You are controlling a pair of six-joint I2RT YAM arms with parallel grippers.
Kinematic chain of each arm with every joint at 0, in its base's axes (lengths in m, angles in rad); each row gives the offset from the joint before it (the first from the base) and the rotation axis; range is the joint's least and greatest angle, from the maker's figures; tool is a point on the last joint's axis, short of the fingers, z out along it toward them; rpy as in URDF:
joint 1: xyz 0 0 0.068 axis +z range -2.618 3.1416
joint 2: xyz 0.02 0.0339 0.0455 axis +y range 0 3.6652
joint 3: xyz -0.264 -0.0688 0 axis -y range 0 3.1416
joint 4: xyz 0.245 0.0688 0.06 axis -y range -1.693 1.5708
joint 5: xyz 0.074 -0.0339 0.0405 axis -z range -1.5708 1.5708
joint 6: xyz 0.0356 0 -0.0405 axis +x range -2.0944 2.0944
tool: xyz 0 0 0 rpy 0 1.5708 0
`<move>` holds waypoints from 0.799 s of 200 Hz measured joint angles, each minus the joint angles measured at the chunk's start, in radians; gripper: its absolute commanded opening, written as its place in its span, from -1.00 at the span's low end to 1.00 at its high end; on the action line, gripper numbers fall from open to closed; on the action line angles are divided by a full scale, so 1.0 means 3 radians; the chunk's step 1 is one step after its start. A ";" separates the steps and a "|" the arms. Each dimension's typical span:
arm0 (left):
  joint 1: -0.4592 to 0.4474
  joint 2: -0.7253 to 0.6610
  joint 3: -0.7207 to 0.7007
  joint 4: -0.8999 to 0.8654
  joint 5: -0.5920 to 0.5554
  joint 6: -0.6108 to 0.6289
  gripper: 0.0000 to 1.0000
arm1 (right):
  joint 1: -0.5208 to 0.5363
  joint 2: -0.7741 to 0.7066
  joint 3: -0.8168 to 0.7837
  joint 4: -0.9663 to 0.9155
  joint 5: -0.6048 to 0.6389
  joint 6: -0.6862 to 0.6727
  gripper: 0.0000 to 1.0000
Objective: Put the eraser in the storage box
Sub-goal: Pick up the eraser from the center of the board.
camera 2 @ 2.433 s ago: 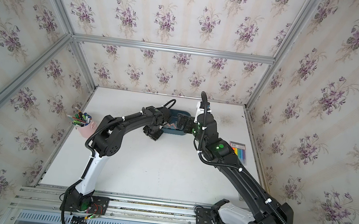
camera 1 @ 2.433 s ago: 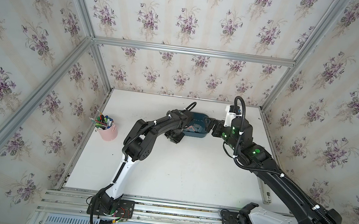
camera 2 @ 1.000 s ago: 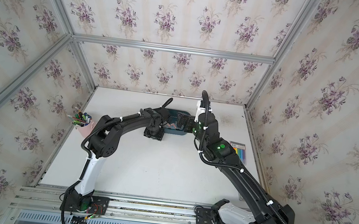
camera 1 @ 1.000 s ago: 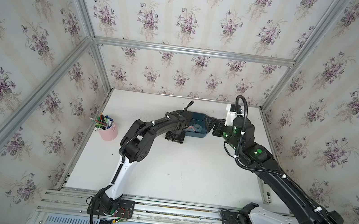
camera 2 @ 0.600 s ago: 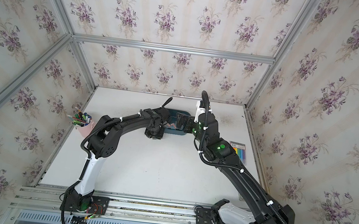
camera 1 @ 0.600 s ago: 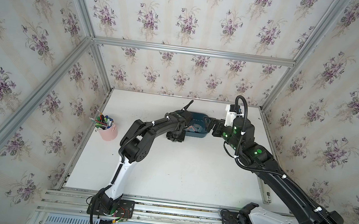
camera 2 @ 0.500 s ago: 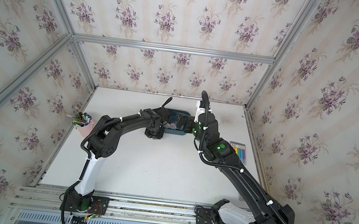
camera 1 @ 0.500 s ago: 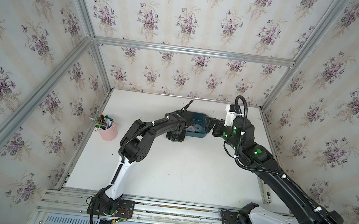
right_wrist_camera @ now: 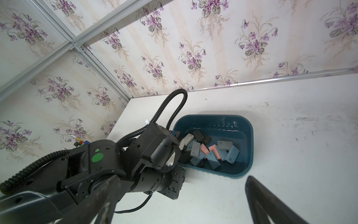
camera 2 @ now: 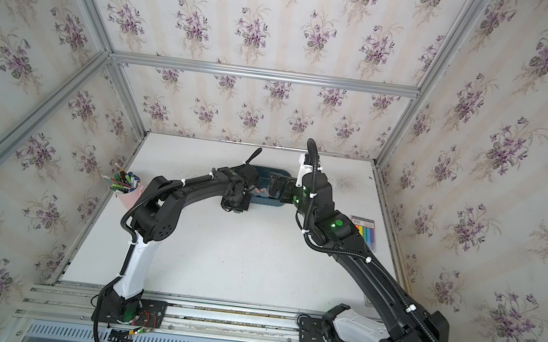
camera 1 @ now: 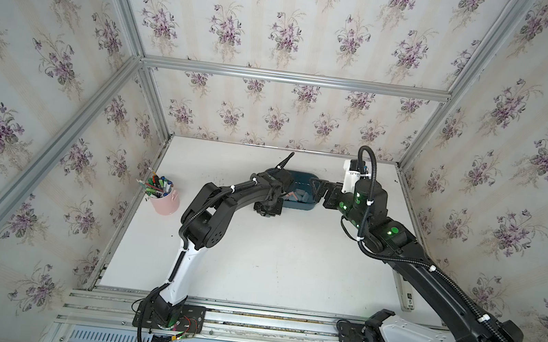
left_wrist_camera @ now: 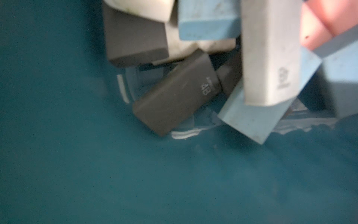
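Observation:
The storage box (camera 1: 305, 177) is a dark teal tub at the back middle of the table, seen in both top views (camera 2: 277, 173) and in the right wrist view (right_wrist_camera: 249, 139). Several erasers (right_wrist_camera: 213, 153), blue, pink, white and dark grey, lie piled inside it. The left wrist view looks close at the box's teal floor (left_wrist_camera: 77, 155), a dark eraser marked 4B (left_wrist_camera: 174, 100) and a white eraser (left_wrist_camera: 269, 58). My left gripper (right_wrist_camera: 184, 155) reaches into the box's left end, its jaws hidden by the wrist. My right gripper (right_wrist_camera: 184, 209) hangs open just right of the box, holding nothing.
A pink pen cup (camera 1: 165, 200) full of pens stands at the table's left edge. A card with coloured stripes (camera 2: 365, 232) lies at the right edge, partly under my right arm. Patterned walls close in the back and both sides.
My left arm's elbow has shifted slightly left while its wrist stays at the box. The right arm has not moved.

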 measured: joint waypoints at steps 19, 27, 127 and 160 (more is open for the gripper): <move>0.0003 -0.0067 -0.0099 0.0051 -0.0004 -0.0001 -0.72 | 0.0000 -0.0005 0.0000 0.0000 0.0000 0.0000 1.00; 0.0005 -0.0098 -0.0137 0.0031 -0.0008 -0.0001 -0.73 | 0.0000 -0.0008 0.0000 0.0000 0.0001 0.0000 1.00; -0.0060 -0.0682 -0.0436 -0.0284 -0.0095 -0.0023 -0.75 | 0.0000 -0.0047 0.0041 -0.0009 0.0017 -0.0001 1.00; -0.0065 -0.0814 -0.0239 -0.0406 -0.0151 -0.0018 -0.73 | 0.0000 -0.0074 0.0064 -0.0014 0.0028 -0.0001 1.00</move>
